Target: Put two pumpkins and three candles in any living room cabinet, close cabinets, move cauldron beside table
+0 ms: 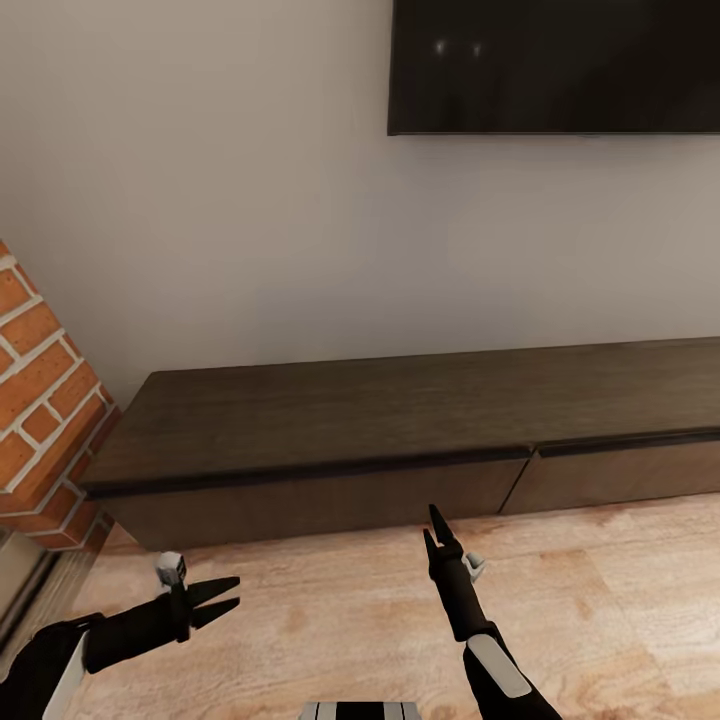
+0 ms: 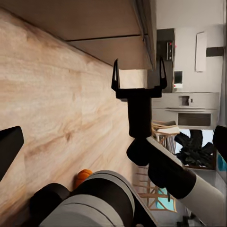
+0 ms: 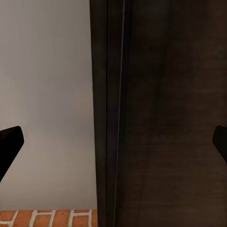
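Dark-wood cabinet (image 1: pixel 400 440) (closed) just beyond right gripper (image 1: pixel 433 528).

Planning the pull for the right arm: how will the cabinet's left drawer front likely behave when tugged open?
The drawer front looks flat, rigid and handle-less, so fingers may slip. Probably slides straight, since it sits flush under the cabinet top's lip.

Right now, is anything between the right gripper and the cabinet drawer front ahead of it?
Nothing visible. The right gripper, open, points at the closed drawer front of the cabinet, with just bare wood floor below the gap.
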### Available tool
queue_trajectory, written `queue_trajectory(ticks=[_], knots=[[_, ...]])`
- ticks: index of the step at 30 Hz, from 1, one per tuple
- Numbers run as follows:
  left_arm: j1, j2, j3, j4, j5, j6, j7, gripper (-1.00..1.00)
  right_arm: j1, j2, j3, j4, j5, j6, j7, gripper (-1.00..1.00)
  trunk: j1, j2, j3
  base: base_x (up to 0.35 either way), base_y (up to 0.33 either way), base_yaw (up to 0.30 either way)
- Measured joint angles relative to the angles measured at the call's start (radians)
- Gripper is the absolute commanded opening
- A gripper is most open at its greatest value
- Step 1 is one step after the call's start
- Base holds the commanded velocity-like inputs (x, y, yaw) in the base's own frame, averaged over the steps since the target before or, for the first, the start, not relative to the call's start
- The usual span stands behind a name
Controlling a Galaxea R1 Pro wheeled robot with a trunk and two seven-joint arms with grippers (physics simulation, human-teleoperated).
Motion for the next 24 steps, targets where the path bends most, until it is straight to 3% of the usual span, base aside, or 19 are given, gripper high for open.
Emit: queue_trajectory(ticks=[9, 24], knots=[[0.002, 0.003, -0.002, 0.0, -0.002, -0.035, -0.07, 1.0, 0.0, 0.001, 0.001, 0.0, 0.001, 0.0, 0.0, 1.0, 0.0, 0.0, 0.0, 0.089, 0.012, 0.0], [0.003, 0.0, -0.002, 0.0, -0.003, -0.036, -0.076, 1.0, 0.0, 0.001, 0.001, 0.0, 0.001, 0.0, -0.001, 1.0, 0.0, 0.0, 0.0, 0.24, 0.0, 0.0]])
